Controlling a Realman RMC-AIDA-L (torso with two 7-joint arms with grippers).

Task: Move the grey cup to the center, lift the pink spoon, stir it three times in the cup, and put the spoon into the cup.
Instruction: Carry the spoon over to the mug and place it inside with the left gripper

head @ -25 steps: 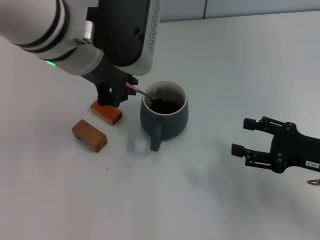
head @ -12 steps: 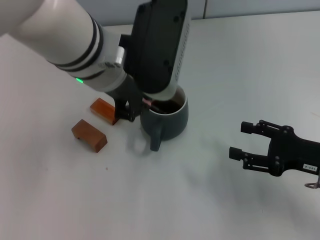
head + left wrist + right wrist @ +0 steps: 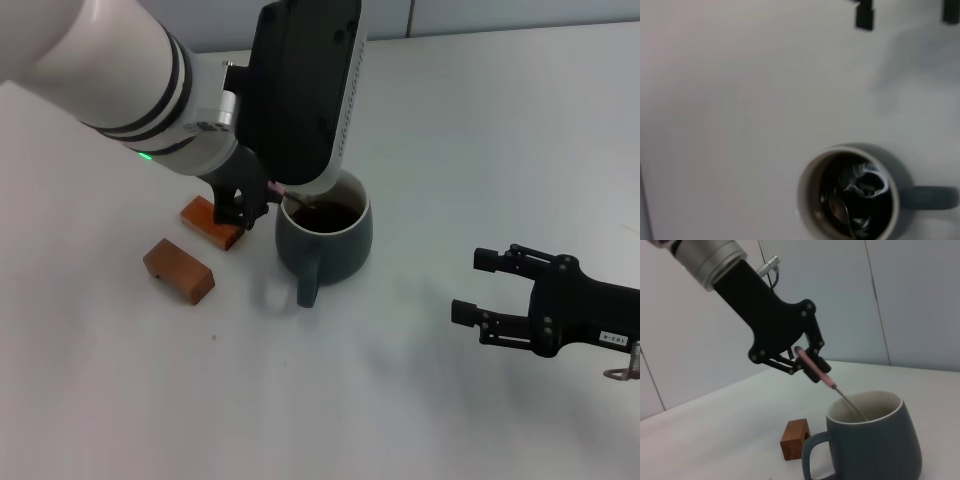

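Note:
The grey cup point(image 3: 325, 238) stands mid-table with its handle toward me and dark liquid inside. My left gripper point(image 3: 256, 203) hangs just left of the cup's rim. It is shut on the pink spoon point(image 3: 274, 188). The right wrist view shows the left gripper point(image 3: 809, 363) pinching the pink handle of the spoon point(image 3: 816, 369), which slants down into the cup point(image 3: 875, 445). The left wrist view shows the spoon's bowl point(image 3: 840, 211) inside the cup point(image 3: 815, 187). My right gripper point(image 3: 470, 285) is open and empty, low over the table to the right of the cup.
Two brown wooden blocks lie left of the cup, one point(image 3: 212, 222) under the left gripper and one point(image 3: 178, 270) nearer me. One block point(image 3: 795, 439) also shows in the right wrist view. The white tabletop point(image 3: 480, 130) stretches behind the cup.
My left arm has swung over the cup and shifted back a little, moving the spoon inside the cup. My right gripper has drifted slightly left and nearer me.

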